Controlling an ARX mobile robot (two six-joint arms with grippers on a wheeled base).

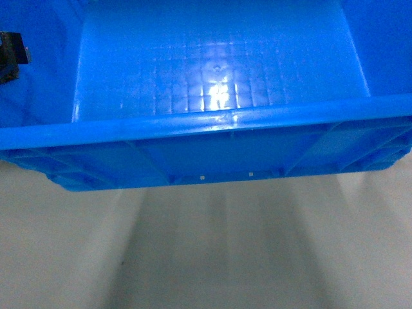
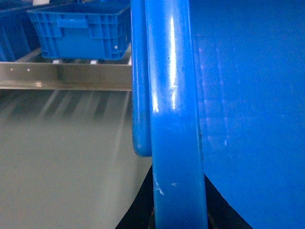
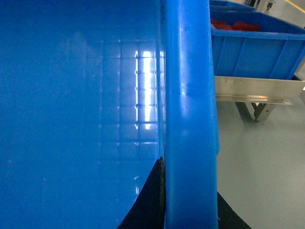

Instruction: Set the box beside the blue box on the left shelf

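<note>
Head view: the box (image 1: 212,84) fills the upper frame, held clear above grey floor (image 1: 206,257); a dark part of the left gripper (image 1: 11,55) shows at its left wall.

Left wrist view: the gripper's dark fingers (image 2: 138,210) straddle the box rim, apparently clamped on it; ahead, another blue box (image 2: 81,31) sits on the shelf (image 2: 66,76).

Right wrist view: the right gripper (image 3: 164,200) likewise pinches the opposite rim; a red-filled bin (image 3: 252,45) lies beyond.

Risk: unequal arm motion could twist the rim free; approaching low could strike the shelf lip.
</note>
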